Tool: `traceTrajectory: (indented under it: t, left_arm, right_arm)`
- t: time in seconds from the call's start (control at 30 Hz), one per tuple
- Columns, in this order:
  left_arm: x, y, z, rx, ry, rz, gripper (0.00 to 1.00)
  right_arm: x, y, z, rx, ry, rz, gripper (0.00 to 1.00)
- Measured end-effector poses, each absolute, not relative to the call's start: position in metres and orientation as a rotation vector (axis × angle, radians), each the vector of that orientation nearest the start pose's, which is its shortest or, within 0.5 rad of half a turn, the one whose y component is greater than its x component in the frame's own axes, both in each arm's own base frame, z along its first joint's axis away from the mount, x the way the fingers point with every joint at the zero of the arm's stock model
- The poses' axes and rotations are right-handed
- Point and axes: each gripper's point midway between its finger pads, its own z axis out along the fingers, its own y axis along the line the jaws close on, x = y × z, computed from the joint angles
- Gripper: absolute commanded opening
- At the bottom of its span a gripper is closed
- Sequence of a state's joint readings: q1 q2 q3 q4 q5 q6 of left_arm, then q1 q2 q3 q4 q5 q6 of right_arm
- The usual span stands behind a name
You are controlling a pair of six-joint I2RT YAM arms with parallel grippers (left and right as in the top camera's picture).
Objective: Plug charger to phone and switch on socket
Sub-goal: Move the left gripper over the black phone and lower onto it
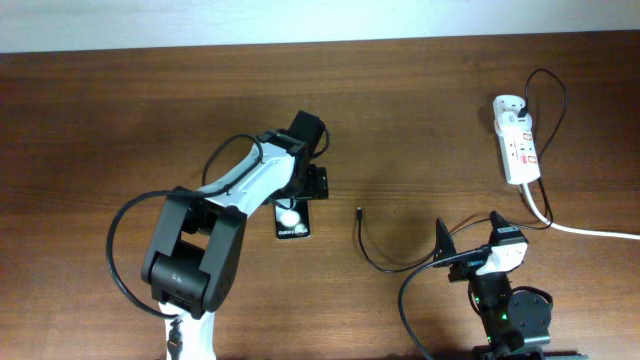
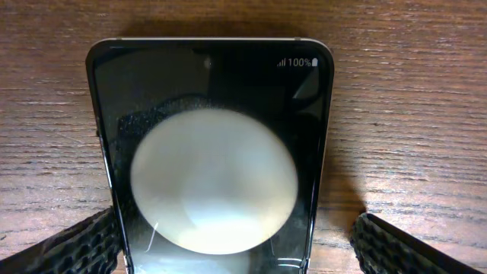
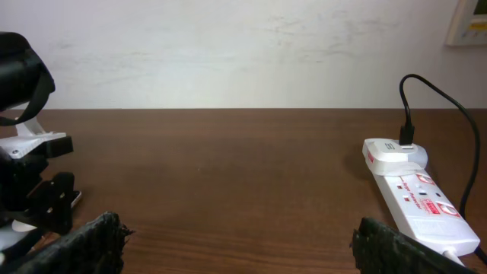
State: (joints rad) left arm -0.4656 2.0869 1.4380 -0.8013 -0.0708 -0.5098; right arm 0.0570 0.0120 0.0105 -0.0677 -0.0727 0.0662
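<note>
Mostly black, white-blobbed phone [image 2: 209,152]

We see a dark brown wooden table [image 1: 420,120] filling nearly the whole overhead view, its grain running left to right. In the left wrist view the grain shows close up as fine ridged lines with lighter streaks. Beyond the table's far edge stands a pale, off-white wall [image 3: 228,53], plain and faintly mottled. High on it, at the right edge of the right wrist view, we make out the corner of a light-framed panel [image 3: 468,21]; we cannot tell what it is.
</note>
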Motion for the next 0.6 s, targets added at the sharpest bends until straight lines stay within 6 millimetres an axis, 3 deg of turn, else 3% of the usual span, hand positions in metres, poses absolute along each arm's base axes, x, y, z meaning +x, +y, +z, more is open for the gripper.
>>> traceTrajectory:
  t: [0.03, 0.17, 0.47, 0.5, 0.6]
  left_arm:
    - [0.37, -0.172, -0.001, -0.086, 3.012, 0.018, 0.89]
    - [0.354, -0.167, -0.001, -0.131, 3.078, 0.051, 0.89]
    - [0.358, -0.171, -0.001, -0.203, 3.062, 0.015, 0.84]
    - [0.358, -0.171, -0.001, -0.202, 3.062, 0.015, 1.0]
    - [0.359, -0.171, -0.001, -0.201, 3.057, 0.009, 0.99]
  right_arm:
    - [0.245, 0.026, 0.159, -0.048, 1.641, 0.154, 0.99]
    - [0.245, 0.026, 0.159, -0.048, 1.641, 0.154, 0.99]
    - [0.245, 0.026, 0.159, -0.048, 1.641, 0.154, 0.99]
    - [0.245, 0.026, 0.159, -0.048, 1.641, 0.154, 0.99]
    - [0.245, 0.026, 0.159, -0.048, 1.641, 0.154, 0.99]
